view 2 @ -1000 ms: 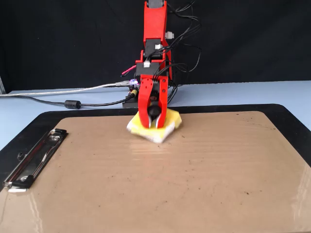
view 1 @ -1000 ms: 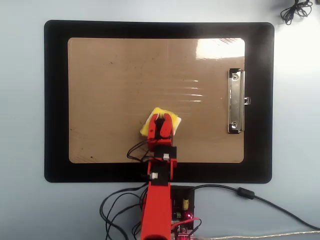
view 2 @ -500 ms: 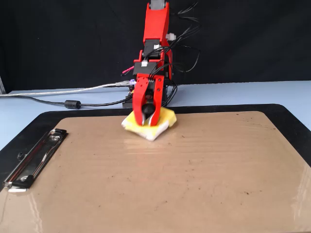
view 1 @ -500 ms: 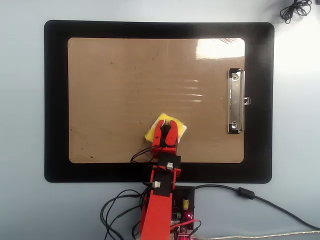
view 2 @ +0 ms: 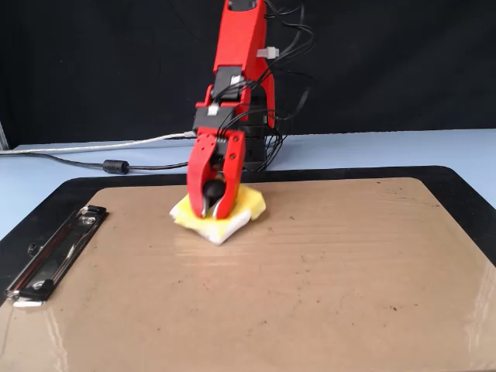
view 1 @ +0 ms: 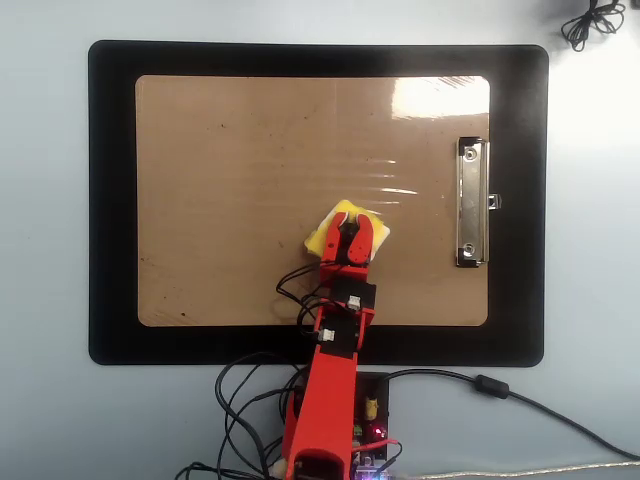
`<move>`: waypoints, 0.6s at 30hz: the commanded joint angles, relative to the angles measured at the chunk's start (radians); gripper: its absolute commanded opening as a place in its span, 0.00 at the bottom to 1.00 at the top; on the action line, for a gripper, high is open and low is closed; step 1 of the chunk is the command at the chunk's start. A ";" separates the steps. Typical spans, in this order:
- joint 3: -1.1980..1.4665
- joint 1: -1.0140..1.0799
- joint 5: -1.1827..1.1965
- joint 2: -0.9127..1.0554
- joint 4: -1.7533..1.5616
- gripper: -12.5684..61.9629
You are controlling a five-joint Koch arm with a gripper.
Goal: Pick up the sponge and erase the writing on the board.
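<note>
The yellow sponge [view 1: 335,222] [view 2: 245,204] lies flat on the tan board [view 1: 230,170] [view 2: 325,287], held by my red gripper [view 1: 352,240] [view 2: 209,208], whose jaws are shut on it from above. In the overhead view the sponge sits right of the board's middle, and slightly below it. In the fixed view it is in the board's far half, left of centre. No writing shows on the board; only small dark specks are visible.
The board rests on a larger black mat [view 1: 110,200] [view 2: 465,182]. Its silver clip [view 1: 472,202] [view 2: 54,252] is at the right in the overhead view. Cables [view 1: 520,400] [view 2: 108,164] and the arm's base lie off the mat.
The gripper has slid the sponge across the board, rightward and slightly up in the overhead view, leftward and nearer in the fixed view.
</note>
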 commanded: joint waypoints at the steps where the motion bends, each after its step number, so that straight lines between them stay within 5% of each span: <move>1: 0.044 -0.150 -0.132 0.005 -0.025 0.06; 6: 0.172 -0.379 -0.356 0.130 -0.048 0.06; 12: -0.112 -0.420 -0.357 -0.163 -0.061 0.06; 18: 0.245 -0.422 -0.356 0.279 -0.023 0.06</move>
